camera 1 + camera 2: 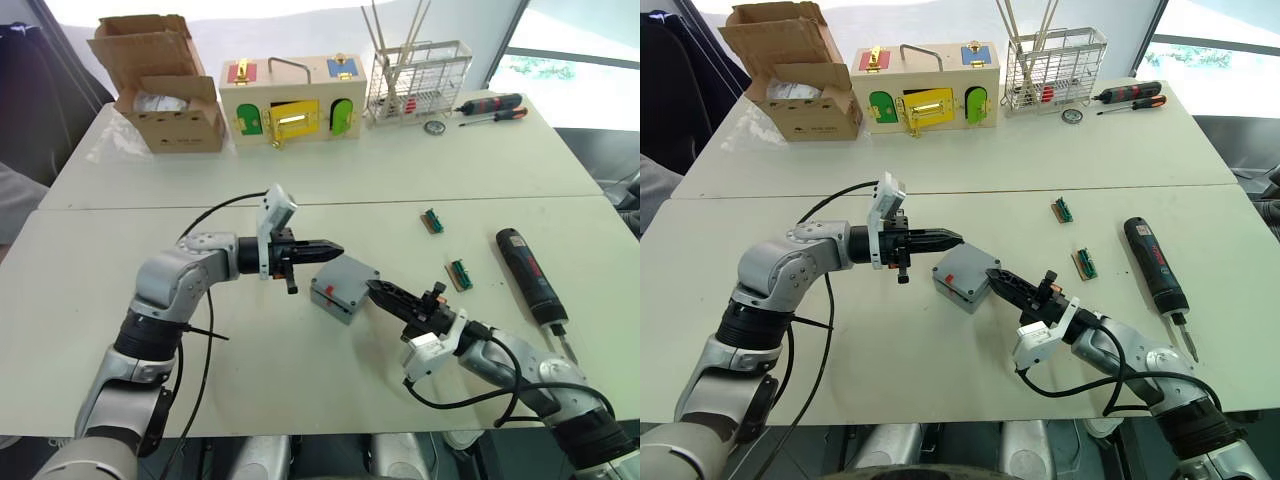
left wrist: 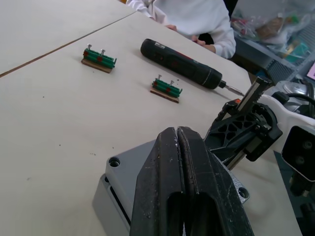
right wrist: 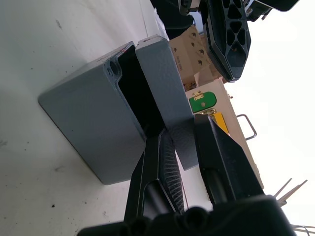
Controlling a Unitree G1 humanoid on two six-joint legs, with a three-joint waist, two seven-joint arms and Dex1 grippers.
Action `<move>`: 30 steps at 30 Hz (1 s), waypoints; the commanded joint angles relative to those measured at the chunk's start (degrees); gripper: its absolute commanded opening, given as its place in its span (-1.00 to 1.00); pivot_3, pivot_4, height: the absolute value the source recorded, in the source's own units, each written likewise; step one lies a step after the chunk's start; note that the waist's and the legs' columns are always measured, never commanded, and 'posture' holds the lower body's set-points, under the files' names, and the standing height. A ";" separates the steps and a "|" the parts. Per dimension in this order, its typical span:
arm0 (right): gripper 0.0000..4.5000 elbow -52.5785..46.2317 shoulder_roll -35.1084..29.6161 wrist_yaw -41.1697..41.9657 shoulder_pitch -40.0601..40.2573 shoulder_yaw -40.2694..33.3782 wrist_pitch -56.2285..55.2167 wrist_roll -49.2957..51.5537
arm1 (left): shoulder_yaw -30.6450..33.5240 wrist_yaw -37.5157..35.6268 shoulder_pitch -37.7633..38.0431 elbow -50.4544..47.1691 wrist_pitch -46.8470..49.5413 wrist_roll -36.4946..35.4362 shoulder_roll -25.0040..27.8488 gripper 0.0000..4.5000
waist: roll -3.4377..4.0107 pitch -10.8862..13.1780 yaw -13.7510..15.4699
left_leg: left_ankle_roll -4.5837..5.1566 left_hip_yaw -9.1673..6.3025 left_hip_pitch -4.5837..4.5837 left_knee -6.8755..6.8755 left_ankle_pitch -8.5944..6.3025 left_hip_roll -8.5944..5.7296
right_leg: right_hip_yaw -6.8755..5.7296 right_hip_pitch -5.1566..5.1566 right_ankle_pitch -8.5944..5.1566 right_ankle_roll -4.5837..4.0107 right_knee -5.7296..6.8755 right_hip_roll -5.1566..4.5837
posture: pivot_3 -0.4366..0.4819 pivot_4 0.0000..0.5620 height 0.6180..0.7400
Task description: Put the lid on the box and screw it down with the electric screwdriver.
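Note:
The grey box (image 1: 338, 296) stands in the middle of the near table. The lid (image 3: 165, 83) lies over it, tilted up off one side so a dark gap shows between them. My right gripper (image 1: 375, 288) is shut on the lid's edge, with one finger (image 3: 157, 162) in the gap and the other over the lid. My left gripper (image 1: 335, 250) is shut and empty, its tips just above the lid's far left edge. The black electric screwdriver (image 1: 530, 278) lies on the table to the right, beyond the right arm.
Two small green terminal blocks (image 1: 432, 221) (image 1: 459, 274) lie between the box and the screwdriver. At the back stand a cardboard box (image 1: 160, 85), a wooden box with coloured doors (image 1: 290, 100), a wire rack (image 1: 418, 80) and hand screwdrivers (image 1: 490, 107). A person's white sleeve (image 2: 197, 19) shows beyond the table.

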 commanded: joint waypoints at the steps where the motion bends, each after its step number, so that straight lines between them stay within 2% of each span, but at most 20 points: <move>1: -0.95 0.31 -0.25 0.92 0.46 1.96 0.34 -1.33 | 0.07 -0.59 -0.28 -1.33 -1.32 0.60 -0.20 -1.00 | 0.00 0.00 0.00 | 0.00 0.01 0.02 0.00 0.00 0.00 | 0.00 0.02 0.00 0.00 0.00 0.00 | -0.05 -0.47 1.00; 16: -0.95 1.70 -0.55 0.85 0.05 4.14 2.45 -1.07 | 0.10 -0.82 0.89 -1.72 -1.60 1.86 -0.33 -1.00 | -0.01 -0.02 0.03 | 0.01 0.04 0.16 -0.06 0.00 0.01 | 0.04 0.16 0.00 0.00 -0.06 0.01 | -0.05 -0.47 1.00; 30: -0.95 0.87 -1.50 0.10 2.76 4.26 3.07 -1.60 | -4.95 -3.55 2.01 -0.19 -6.86 8.00 0.15 -1.00 | -0.01 -0.08 0.11 | 0.03 0.04 0.20 -0.07 -0.02 0.01 | 0.04 0.26 0.00 0.00 -0.13 0.01 | -0.05 -0.47 1.00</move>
